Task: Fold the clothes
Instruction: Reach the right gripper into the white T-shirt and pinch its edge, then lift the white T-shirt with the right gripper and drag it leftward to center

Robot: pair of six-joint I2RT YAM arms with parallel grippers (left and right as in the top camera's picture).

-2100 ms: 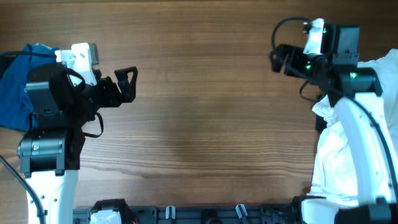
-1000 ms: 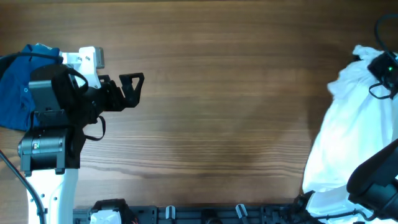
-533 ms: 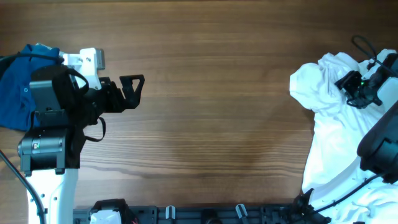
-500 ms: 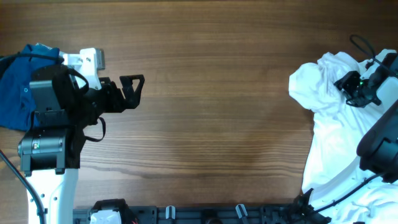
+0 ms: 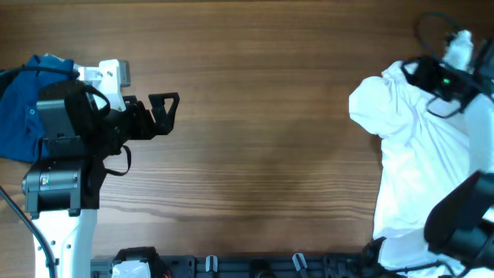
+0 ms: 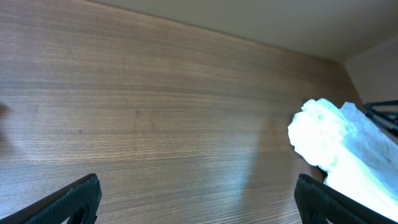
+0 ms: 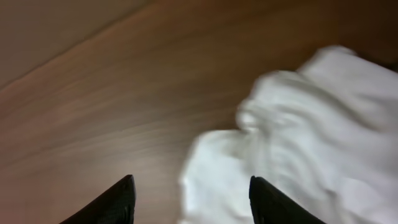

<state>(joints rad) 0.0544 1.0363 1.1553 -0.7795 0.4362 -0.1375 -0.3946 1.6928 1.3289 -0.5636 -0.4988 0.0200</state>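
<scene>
The white T-shirt [image 5: 421, 154] lies crumpled along the right side of the table, with a bunched end pointing left. It hangs off the front right edge. No black print shows. It also appears in the left wrist view [image 6: 329, 143] and, blurred, in the right wrist view [image 7: 298, 118]. My right gripper [image 5: 417, 73] hovers over the shirt's far bunched end, with its jaws [image 7: 199, 202] partly open and cloth below and between them. My left gripper [image 5: 164, 108] is open and empty over bare wood at the left, far from the shirt; its fingers [image 6: 202, 205] frame empty table.
A blue garment [image 5: 15, 108] lies at the far left edge behind the left arm. A dark rail with clips [image 5: 255, 266] runs along the front edge. The wooden tabletop [image 5: 262, 154] spans the space between the arms.
The right arm swung out to the right edge and came back, dragging the white shirt left onto the table. Its bunched end has moved further left. The left arm has hardly moved.
</scene>
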